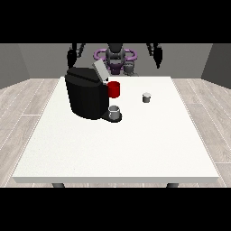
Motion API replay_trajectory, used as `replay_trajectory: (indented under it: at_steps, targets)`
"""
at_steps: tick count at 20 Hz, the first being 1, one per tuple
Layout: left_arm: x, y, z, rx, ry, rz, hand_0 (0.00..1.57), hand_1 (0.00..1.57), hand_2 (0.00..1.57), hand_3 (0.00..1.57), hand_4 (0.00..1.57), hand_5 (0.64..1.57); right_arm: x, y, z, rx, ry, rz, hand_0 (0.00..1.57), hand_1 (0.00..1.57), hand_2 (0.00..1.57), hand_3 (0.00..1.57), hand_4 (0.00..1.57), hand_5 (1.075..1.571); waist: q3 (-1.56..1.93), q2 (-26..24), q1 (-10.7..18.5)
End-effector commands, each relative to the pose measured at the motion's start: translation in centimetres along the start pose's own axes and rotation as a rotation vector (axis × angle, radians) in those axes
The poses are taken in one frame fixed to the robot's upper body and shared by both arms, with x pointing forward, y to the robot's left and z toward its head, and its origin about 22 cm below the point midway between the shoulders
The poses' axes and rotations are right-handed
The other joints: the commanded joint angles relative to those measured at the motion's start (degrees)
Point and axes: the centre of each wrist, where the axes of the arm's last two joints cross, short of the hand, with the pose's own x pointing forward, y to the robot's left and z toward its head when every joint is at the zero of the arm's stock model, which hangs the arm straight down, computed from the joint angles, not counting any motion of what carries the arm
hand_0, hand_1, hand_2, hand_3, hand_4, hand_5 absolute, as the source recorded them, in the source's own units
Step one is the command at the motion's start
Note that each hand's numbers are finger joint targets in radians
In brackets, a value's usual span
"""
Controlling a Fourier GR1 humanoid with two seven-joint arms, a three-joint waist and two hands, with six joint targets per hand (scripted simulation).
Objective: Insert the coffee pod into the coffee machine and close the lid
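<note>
Front view, single moment. Coffee machine (85, 97) stood at centre-left of the frame on the white surface (113, 149), its lid (100, 71) tilted up and open. A grey cup (115, 111) sat on the machine's base at its right side; the machine's red pod holder sat just above, attached to the machine body. The coffee pod (146, 97) rested upright on the surface right of centre, apart from the machine and untouched.

Both arms were raised near the top of the frame, well back from the objects. Robot hand at the view's left (71, 57) hung above and behind the machine; robot hand at the view's right (158, 57) hung above and behind the pod. Could not tell whether either robot hand was open or curled; neither held anything.

Judgement: the task stood at its start, with the reach toward the pod not yet made. The next move likely calls for the robot hand at the view's right to descend onto the pod and grasp it, then carry it left to the opening beneath the raised lid. Lid closing comes last.
</note>
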Motion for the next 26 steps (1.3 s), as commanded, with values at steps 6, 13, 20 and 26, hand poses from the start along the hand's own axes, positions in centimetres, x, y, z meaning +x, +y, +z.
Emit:
replay_trajectory:
  at_steps: [6,13,20,26]
  targets:
    - [1.5,1.8,-0.9,-0.261,-0.075,-0.358,0.0,0.0,0.0,0.0,0.0,1.571,-0.2,1.4,-1.1,0.057,0.026,-0.038,0.0,0.0,0.0,0.0,0.0,1.571,-0.68,1.7,0.4]
    - [3.9,5.5,-6.4,-0.18,0.004,-0.561,0.0,0.0,0.0,0.0,0.0,1.571,3.0,3.3,-3.0,-0.001,-0.17,0.117,0.0,0.0,0.0,0.0,0.0,1.571,-0.72,9.6,-7.7]
    - [3.9,10.7,-9.0,-0.16,0.115,-0.694,0.0,0.0,0.0,0.0,0.0,1.571,5.2,5.9,-2.5,0.055,-0.204,0.083,0.0,0.0,0.0,0.0,0.0,1.571,-0.74,11.8,-11.8]
    - [1.2,11.2,-9.3,-0.229,0.115,-0.775,0.0,0.0,0.0,0.0,0.0,1.571,4.2,5.5,-2.8,0.027,-0.164,0.091,0.0,0.0,0.0,0.0,0.0,1.571,-0.73,14.4,-10.6]
